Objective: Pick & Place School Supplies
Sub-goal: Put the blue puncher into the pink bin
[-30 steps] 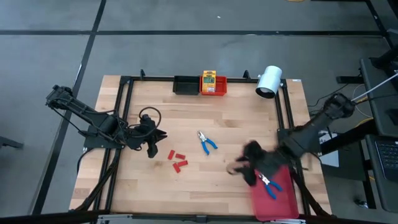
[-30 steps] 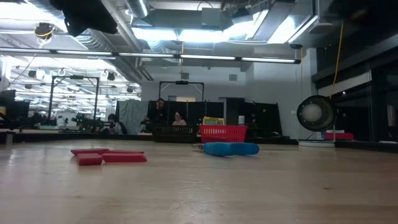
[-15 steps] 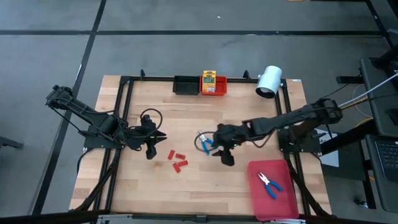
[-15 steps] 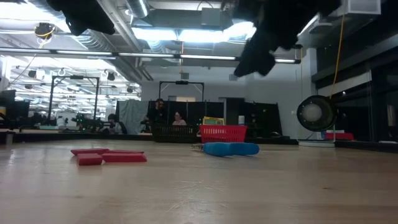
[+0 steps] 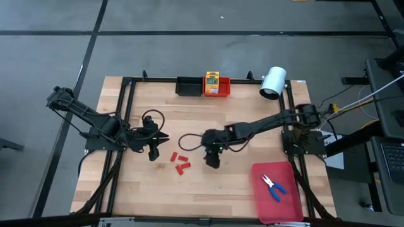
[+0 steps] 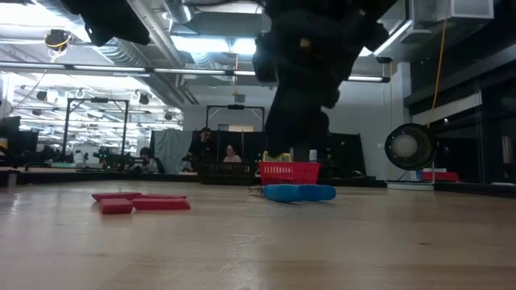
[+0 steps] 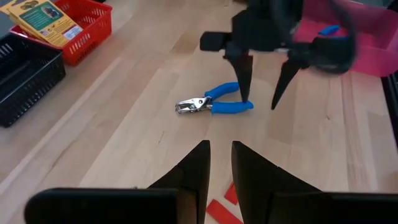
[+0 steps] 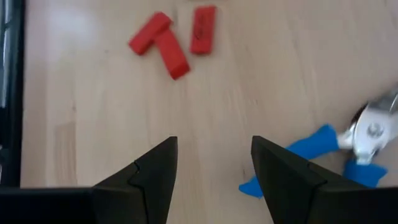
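Observation:
One blue-handled plier tool (image 7: 214, 103) lies flat on the wood near the table's middle. My right gripper (image 7: 260, 102) hangs open just over its handles, fingers pointing down; in its own view the tool (image 8: 323, 155) lies to one side of the gap (image 8: 214, 149). The high view hides this tool under that gripper (image 5: 212, 154). A second plier tool (image 5: 273, 187) lies in the flat red tray. Four tiny red pieces (image 5: 180, 162) lie left of the right gripper. A yellow-and-green box (image 5: 211, 82) stands in the red bin. My left gripper (image 7: 221, 149) waits at mid-left, fingers a narrow gap apart.
A black bin (image 5: 187, 85) and a red bin (image 5: 222, 90) sit at the far edge. A white cylinder (image 5: 273, 82) lies at the far right corner. The red tray (image 5: 289, 205) is at the near right corner. A black frame (image 5: 128, 113) runs along the table's sides.
My right arm has swung from over the red tray at the near right toward the table's left. It now hangs above the plier tool in the middle, its fingers open. The tool in the tray has stayed where it lay.

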